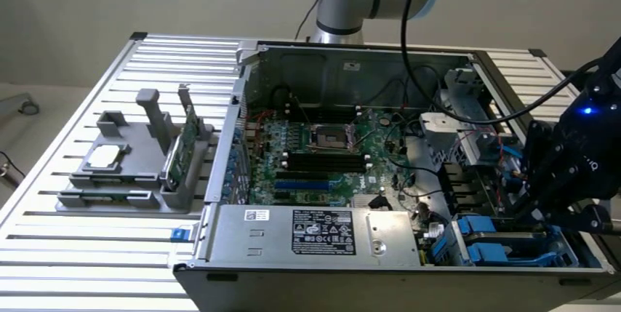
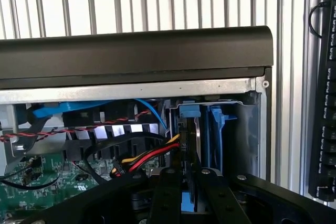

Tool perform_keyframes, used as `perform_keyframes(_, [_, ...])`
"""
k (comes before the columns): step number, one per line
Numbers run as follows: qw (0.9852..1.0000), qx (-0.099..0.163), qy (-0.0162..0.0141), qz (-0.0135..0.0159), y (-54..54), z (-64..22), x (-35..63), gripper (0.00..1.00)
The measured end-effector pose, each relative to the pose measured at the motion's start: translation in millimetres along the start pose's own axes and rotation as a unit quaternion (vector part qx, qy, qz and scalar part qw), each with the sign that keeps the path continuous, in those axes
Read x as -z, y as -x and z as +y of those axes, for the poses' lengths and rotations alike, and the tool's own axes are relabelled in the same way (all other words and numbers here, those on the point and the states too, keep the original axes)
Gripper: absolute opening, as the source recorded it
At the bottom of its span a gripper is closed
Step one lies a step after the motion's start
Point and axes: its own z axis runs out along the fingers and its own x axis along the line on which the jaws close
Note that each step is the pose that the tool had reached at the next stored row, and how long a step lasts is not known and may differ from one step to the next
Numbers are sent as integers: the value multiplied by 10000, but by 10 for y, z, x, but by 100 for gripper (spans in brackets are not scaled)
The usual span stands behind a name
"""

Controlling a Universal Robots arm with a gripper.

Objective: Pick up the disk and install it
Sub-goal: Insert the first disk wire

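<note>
In the wrist view my gripper is shut on the disk. The disk shows edge-on as a thin dark slab with a blue rail at its far end. It stands upright inside the drive bay, at the corner of the open computer case, beside another blue rail. In the exterior view the gripper hangs over the blue drive bay at the case's near corner on the exterior view's right. There its black body hides the disk.
Red, yellow and black cables run close beside the fingers. The black case wall lies just beyond the bay. The motherboard and power supply fill the case. A grey parts holder with a chip and a green card sits on the exterior view's left.
</note>
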Motion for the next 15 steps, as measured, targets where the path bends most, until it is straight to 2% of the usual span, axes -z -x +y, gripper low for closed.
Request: perform_keyframes(15, [9998, 209, 0, -3, 1, -9, -12, 17])
